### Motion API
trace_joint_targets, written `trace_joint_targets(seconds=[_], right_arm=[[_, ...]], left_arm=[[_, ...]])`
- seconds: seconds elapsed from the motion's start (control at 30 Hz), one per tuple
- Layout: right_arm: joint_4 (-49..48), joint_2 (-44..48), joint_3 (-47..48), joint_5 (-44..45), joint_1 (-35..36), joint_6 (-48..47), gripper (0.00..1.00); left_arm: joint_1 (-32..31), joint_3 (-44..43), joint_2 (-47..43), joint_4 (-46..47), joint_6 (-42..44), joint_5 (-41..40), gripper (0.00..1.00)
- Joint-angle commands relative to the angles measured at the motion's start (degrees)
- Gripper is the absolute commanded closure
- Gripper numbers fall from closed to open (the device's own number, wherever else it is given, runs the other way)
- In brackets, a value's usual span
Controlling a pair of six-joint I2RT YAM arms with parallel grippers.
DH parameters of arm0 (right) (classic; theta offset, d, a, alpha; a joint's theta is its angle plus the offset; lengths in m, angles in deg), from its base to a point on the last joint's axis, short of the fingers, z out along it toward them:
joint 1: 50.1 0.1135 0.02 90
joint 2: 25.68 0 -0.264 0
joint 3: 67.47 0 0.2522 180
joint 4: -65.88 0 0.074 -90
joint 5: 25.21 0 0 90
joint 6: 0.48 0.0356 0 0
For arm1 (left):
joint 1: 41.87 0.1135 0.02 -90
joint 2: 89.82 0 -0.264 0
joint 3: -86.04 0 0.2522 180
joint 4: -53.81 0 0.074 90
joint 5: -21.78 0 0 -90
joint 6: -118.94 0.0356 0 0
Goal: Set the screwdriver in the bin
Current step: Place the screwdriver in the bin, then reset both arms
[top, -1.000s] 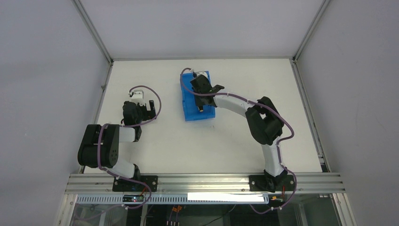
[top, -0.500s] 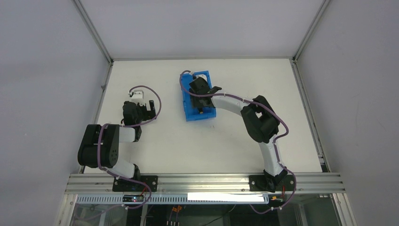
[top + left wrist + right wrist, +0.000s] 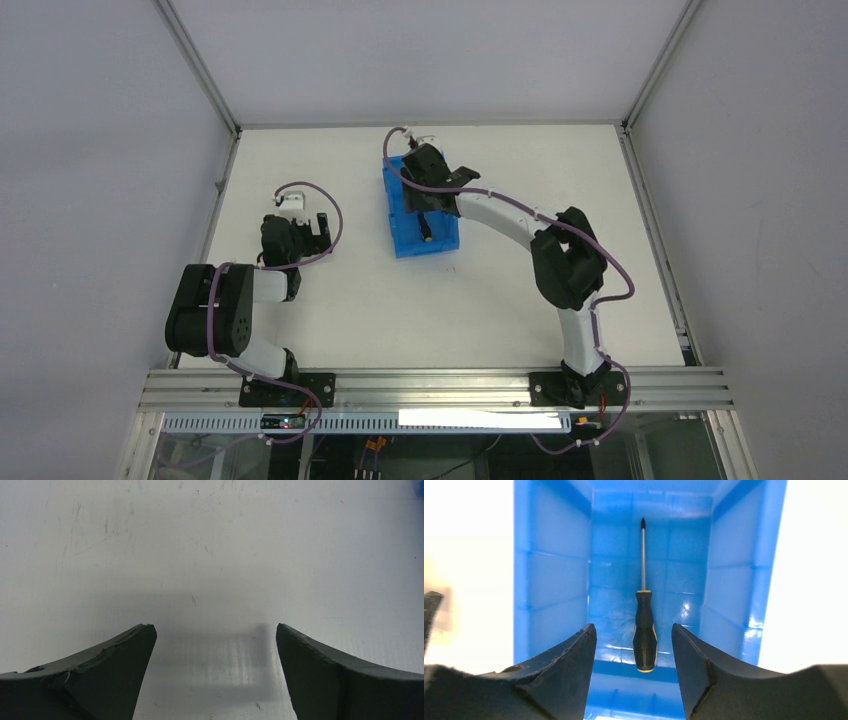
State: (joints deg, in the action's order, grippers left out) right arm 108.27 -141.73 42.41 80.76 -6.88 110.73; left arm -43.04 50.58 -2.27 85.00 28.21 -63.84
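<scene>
- Slim black-handled, orange-ended metal screwdriver point(image 3: 643, 605) lies flat inside bright blue rectangular plastic bin point(image 3: 554, 580).
- Right gripper point(image 3: 633, 627) hovers above, jaws parted, empty.
- Light, rigid tool; textured handle likely best hold.

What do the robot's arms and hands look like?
The left arm and right arm are white tubes with chunky black joints, and a purple cable loops along each. The left hand and right hand each have two dark, pointed wedge fingers.
</scene>
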Motion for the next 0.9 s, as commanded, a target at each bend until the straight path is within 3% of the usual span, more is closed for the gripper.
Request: trace_joint_targets(seconds=[0.0, 0.17, 0.43, 0.63, 0.87], right_arm=[[3.08, 5.98, 5.70, 2.14, 0.46, -2.54, 0.40], [5.08, 8.44, 9.36, 1.96, 0.46, -5.00, 0.32], [9.34, 11.03, 16.74, 3.76, 0.38, -9.81, 0.01], [10.71, 12.75, 19.50, 6.10, 0.37, -13.77, 0.01], [9.28, 17.14, 16.21, 6.89, -1.30, -15.88, 0.01]], left_arm=[[-0.50, -0.02, -1.15, 1.55, -0.23, -1.18, 0.01], [-0.50, -0.02, -1.15, 1.55, -0.23, -1.13, 0.01], [-0.48, -0.02, -1.19, 1.55, -0.23, -1.17, 0.01], [-0.46, -0.02, -1.18, 1.55, -0.23, -1.15, 0.01], [-0.50, -0.02, -1.20, 1.55, -0.23, -1.18, 0.01]])
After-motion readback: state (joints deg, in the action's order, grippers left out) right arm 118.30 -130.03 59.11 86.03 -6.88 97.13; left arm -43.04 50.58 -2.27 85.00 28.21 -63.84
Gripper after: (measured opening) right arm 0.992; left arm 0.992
